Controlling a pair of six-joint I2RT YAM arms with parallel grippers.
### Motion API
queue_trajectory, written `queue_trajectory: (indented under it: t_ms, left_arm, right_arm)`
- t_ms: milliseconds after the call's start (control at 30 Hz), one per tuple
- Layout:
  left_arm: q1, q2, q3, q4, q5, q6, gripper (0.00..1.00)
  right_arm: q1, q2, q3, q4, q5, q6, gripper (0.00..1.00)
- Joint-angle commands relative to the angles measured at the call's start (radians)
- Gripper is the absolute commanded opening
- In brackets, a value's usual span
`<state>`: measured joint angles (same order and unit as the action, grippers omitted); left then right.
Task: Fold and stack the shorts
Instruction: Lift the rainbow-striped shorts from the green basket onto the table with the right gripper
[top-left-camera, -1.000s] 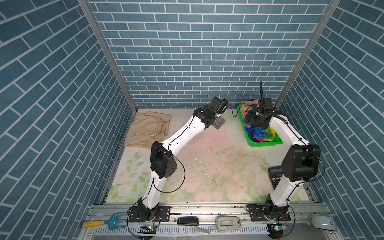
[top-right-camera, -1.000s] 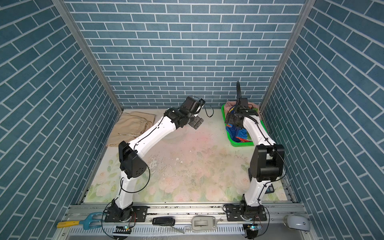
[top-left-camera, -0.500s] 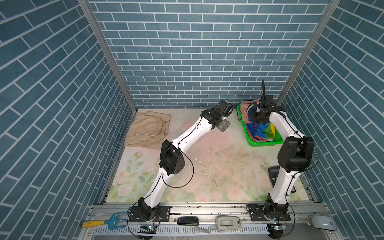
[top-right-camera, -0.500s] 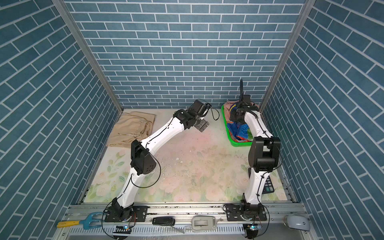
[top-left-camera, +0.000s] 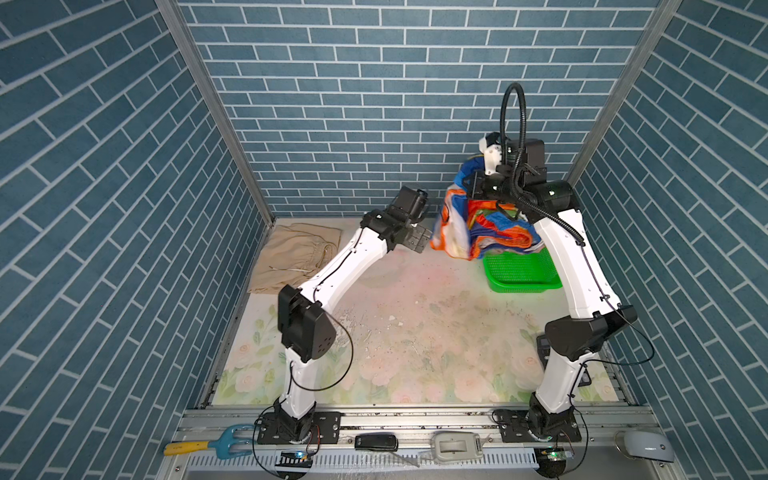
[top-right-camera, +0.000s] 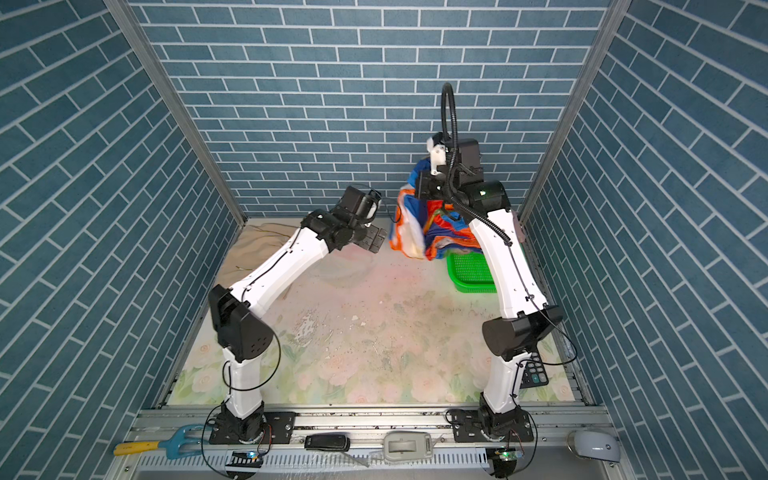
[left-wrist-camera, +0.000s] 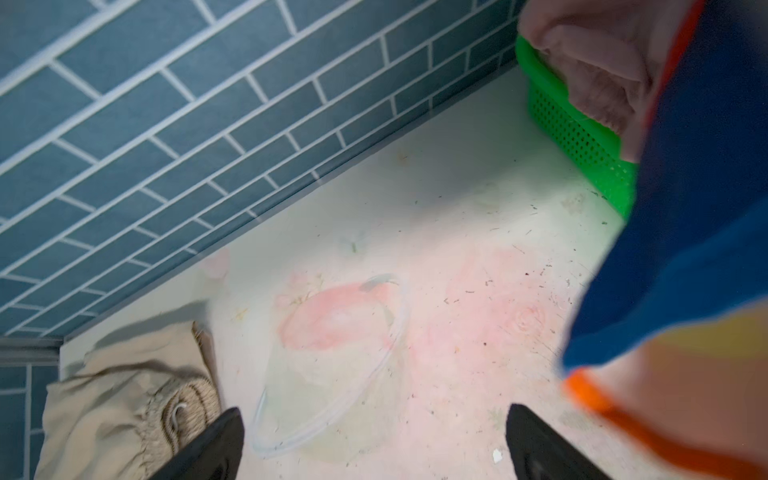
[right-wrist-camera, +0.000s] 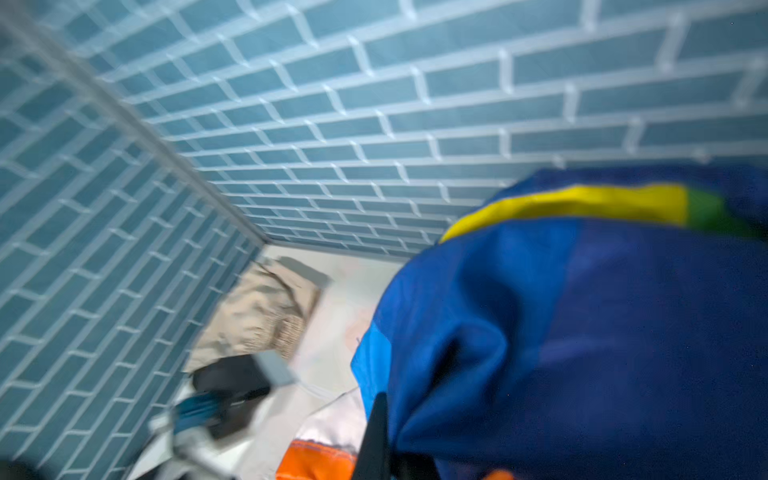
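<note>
Bare middle of the tabletop (top-left-camera: 415, 332) looks like the spot to spread them, so I'd have the wide-open left claw (top-left-camera: 417, 241) catch the dangling hem before it bunches. Right claw (top-left-camera: 478, 187) is clamped on the rainbow shorts (top-left-camera: 457, 224), which hang over the green basket (top-left-camera: 519, 274) at the back. The beige shorts (top-left-camera: 291, 257) lie in the far left corner.

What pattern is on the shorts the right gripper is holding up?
The shorts are rainbow-striped: blue, orange, yellow, green, with pale lining; clearest in a top view.
</note>
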<state>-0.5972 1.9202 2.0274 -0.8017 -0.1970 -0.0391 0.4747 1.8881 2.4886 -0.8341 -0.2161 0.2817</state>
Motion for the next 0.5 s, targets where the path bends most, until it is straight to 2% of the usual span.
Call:
queue_trajectory:
  t_ms: [0, 133, 233, 467]
  left_arm:
    - [0.081, -0.098, -0.087, 0.056, 0.084, -0.078, 1.0]
    - [0.146, -0.164, -0.174, 0.069, 0.097, -0.085, 1.0]
    - [0.19, -0.212, -0.248, 0.088, 0.118, -0.116, 1.0]
    - [0.306, -0.289, -0.44, 0.156, 0.284, -0.225, 1.0]
  right_arm:
    - [0.027, 0.0, 0.121, -0.038, -0.066, -0.043, 0.0]
    - [0.027, -0.044, -0.034, 0.06, -0.072, -0.008, 0.0]
    - [0.027, -0.024, -0.182, 0.092, -0.092, 0.044, 0.0]
    - [0.003, 0.054, -0.515, 0.17, -0.06, 0.147, 0.01]
